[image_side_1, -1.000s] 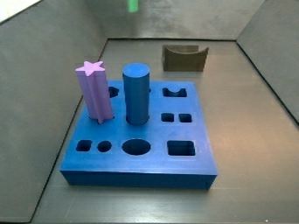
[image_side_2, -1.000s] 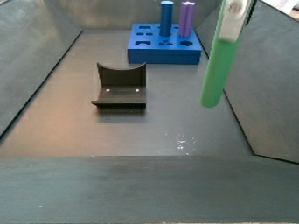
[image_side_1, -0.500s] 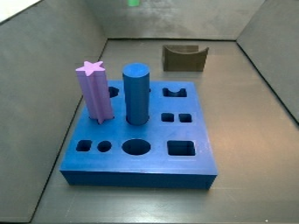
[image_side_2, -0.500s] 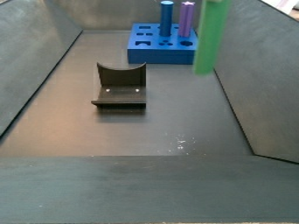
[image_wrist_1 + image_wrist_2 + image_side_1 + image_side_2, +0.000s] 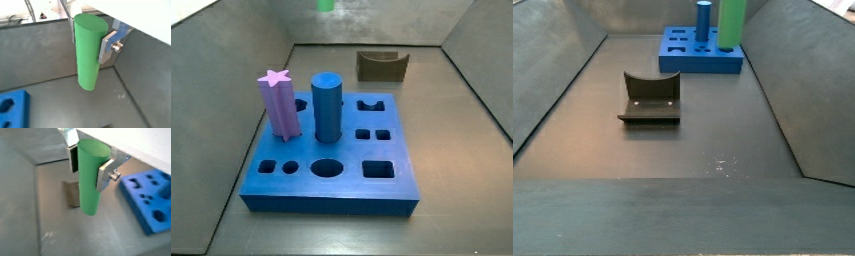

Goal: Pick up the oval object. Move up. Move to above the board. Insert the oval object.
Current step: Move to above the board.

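Gripper (image 5: 89,39) hung high, pointing down, plates clamped on smooth green oval peg (image 5: 87,55), upright; blue holed board (image 5: 152,195) lay below, off to the side.

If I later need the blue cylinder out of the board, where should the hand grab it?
Grip the blue cylinder near its top, descending from above: it stands upright in the board, and the purple star post crowds one side. The hand now holds the green oval peg.

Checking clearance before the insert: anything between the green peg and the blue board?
Nothing visible. The pincer holds the oval object upright above the floor, apart from the board. Blue cylinder and purple star post already fill two holes.
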You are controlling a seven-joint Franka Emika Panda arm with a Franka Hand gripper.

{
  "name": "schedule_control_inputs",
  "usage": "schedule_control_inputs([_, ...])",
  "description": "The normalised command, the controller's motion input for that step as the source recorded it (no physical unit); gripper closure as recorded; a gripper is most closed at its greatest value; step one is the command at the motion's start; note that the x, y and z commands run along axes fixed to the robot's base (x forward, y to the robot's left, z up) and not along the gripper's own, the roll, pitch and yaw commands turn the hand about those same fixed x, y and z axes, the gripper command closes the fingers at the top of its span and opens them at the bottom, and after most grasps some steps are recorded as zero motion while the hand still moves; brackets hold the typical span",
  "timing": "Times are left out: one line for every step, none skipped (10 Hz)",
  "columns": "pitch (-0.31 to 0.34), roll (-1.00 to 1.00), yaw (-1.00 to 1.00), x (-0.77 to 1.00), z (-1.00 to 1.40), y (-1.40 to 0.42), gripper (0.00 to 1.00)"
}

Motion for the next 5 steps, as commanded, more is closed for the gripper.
schedule_control_inputs([0.047, -0.02, -1.0, 0.1, 0.14, -1.0, 1.0])
schedule_control_inputs([0.055, -0.03, -1.0, 0.1, 0.14, -1.0, 1.0])
schedule_control_inputs([0.082, -0.05, -1.0, 0.11, 0.15, -1.0, 1.0])
schedule_control_inputs([0.111, -0.08, -1.0, 0.11, 0.16, -1.0, 1.0])
schedule_control_inputs([0.138, -0.08, -0.87, 0.11, 0.16, -1.0, 1.0])
